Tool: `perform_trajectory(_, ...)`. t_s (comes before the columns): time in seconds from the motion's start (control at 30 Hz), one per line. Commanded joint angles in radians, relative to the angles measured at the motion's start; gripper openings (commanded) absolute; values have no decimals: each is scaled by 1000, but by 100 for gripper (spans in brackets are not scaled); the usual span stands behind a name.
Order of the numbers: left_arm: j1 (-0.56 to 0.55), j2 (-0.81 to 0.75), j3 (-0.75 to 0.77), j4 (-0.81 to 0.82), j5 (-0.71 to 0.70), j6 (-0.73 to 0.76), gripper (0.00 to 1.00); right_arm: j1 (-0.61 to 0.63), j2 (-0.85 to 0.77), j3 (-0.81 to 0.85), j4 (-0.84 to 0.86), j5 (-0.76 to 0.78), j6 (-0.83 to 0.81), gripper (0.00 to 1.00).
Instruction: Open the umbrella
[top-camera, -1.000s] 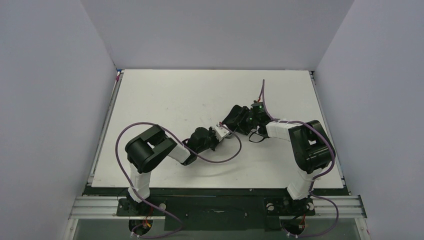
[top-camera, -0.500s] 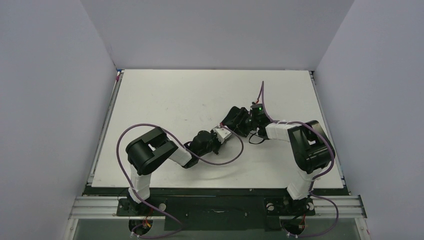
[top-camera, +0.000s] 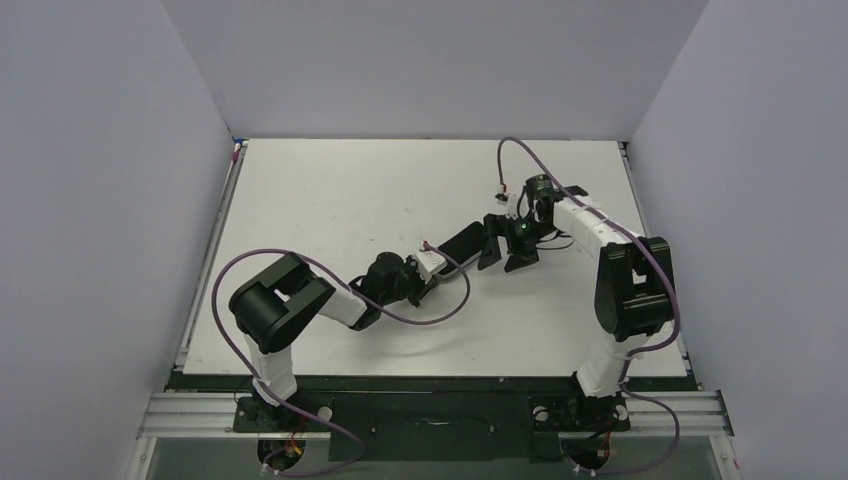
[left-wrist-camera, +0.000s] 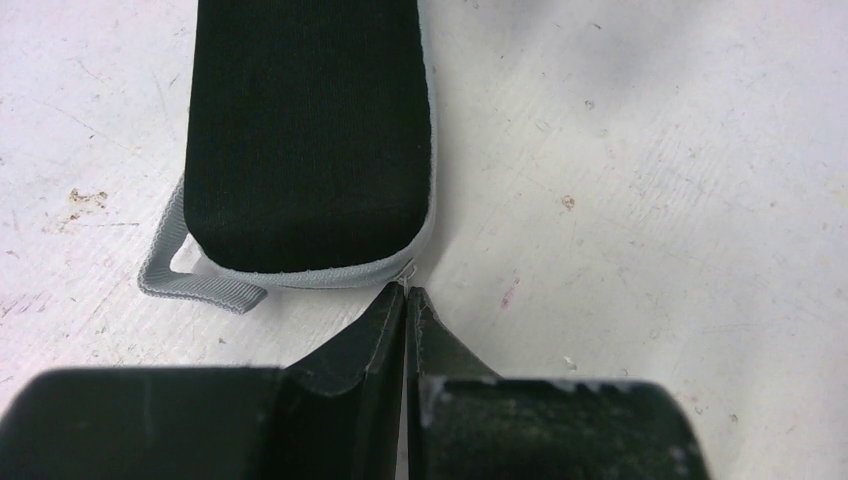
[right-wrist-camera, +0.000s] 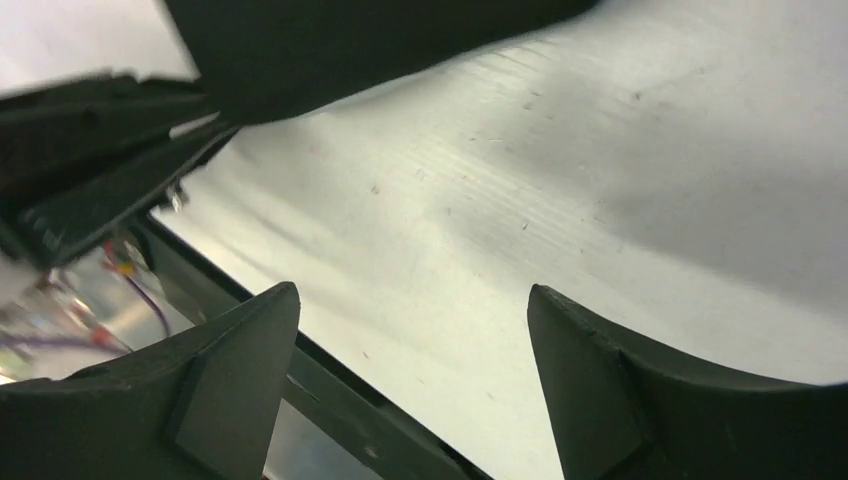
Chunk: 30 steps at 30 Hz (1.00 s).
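1. The umbrella (left-wrist-camera: 305, 130) lay flat on the white table (top-camera: 340, 190), near the middle, between the two grippers. It was folded up small, black with a grey edge, and not open yet.
2. A grey strap (left-wrist-camera: 190, 285) made a loop at its near corner and rested on the table.
3. The left gripper (left-wrist-camera: 407, 300) was right at the umbrella's near end. Its jaws were squeezed tight together, with the tips up against the grey edge. A tiny shiny bit (left-wrist-camera: 411, 266) sat just at the tips (I could not tell if it was pinched or only touched).
4. The right gripper (right-wrist-camera: 415, 370) was near the umbrella's far end. Its jaws were spread wide, with only bare table between them. It held nothing.
5. This looked like an early step: getting a good hold on both ends before any opening could start. One end had a gripper on it, and the other end was free.
6. Next, the right gripper would likely need to move in around the far end and close firmly. Then the two ends could be pulled apart. The left hold looked very small, so it might slip.
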Motion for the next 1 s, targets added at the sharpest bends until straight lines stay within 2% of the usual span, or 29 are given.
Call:
perform_trajectory(0.0,14,-19,3,-87,63,47,0,0,8,235,-332,-40,-537,79)
perform_trajectory(0.1,18,-16,10,-97,88,66,0,12,93,436,-339,2,-715,80)
perform_trajectory(0.23,18,-6,28,-103,102,69,0,44,264,718,-452,-3,-944,82)
perform_trajectory(0.33,19,0,33,-106,107,77,0,85,354,824,-521,-4,-1104,85)
perform_trajectory(0.5,22,2,37,-115,108,83,0,183,401,836,-537,67,-1351,88)
perform_trajectory(0.77,33,-5,29,-114,104,83,0,231,491,867,-613,135,-1450,86)
perform_trajectory(0.9,45,-11,17,-107,92,74,0,234,509,844,-679,160,-1437,77)
perform_trajectory(0.97,46,-13,10,-100,85,73,0,233,500,787,-677,158,-1394,63)
